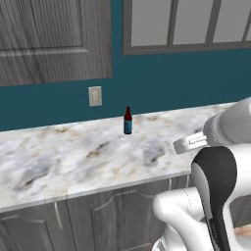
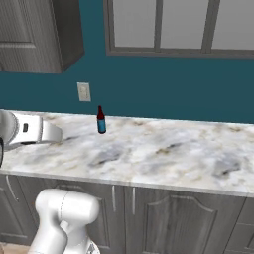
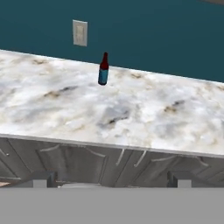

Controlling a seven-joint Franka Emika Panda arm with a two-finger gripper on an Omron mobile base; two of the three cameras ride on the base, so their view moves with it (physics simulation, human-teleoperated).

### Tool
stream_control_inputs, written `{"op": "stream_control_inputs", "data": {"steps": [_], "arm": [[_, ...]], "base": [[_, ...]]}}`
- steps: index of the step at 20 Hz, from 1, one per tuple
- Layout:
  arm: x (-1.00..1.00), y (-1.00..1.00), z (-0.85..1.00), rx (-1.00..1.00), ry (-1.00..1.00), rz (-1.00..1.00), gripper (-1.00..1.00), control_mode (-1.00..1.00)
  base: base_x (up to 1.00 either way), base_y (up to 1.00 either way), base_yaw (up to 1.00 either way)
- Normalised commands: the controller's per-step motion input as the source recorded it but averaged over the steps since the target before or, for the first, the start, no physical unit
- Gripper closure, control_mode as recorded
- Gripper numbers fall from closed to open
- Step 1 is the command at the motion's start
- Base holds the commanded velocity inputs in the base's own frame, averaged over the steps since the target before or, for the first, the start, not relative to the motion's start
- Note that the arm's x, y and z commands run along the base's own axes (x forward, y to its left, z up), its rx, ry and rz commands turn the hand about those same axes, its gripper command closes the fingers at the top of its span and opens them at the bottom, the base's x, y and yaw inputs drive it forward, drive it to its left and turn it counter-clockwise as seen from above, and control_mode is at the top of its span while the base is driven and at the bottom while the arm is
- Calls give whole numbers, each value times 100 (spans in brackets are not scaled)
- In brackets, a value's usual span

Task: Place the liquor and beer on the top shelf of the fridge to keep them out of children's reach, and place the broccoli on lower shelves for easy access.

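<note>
- The cabinet [image 1: 54, 39] is hanging at the upper left of the left base view, dark grey wood grain against the teal wall [image 1: 162, 83].
- The outlet [image 1: 95, 96] is sitting on the wall just left of the beer and a little above the counter's back edge.
- The beer [image 1: 128, 120] is standing upright on the counter [image 1: 73, 157], near the back edge by the wall, with bare marble all around it and nothing touching it.
- The window [image 1: 186, 24] is running along the top of the wall to the right of the beer, its panes pale and frosted.
- The arm [image 1: 215, 162] is rising at the right of the left base view, its white forearm stretching over the counter's front part, well apart from the beer.
- In the right base view the arm is reaching in from the left edge, with the beer standing right of it and farther back.
- The gripper [image 3: 109, 179] is showing as two dark fingertips [image 3: 41, 178] at the bottom of the hand view, standing wide apart with nothing between them, so it is open and empty.
- In the hand view the fingertips are sitting below the counter's front edge, in front of the grey doors [image 3: 87, 162], and the beer is standing far ahead, near the wall.
</note>
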Motion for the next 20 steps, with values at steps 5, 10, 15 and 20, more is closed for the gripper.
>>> {"op": "stream_control_inputs", "data": {"steps": [5, 10, 15, 20], "arm": [[47, -29, -19, 10, 0, 2, -100, -100], [44, -2, -32, 7, 0, 0, -100, -100], [38, 7, -24, 4, 0, 0, -100, -100], [41, 35, -5, 2, 0, 5, -100, -100]], "base": [[0, 0, 0], [0, 0, 0], [0, 0, 0], [0, 0, 0]]}}
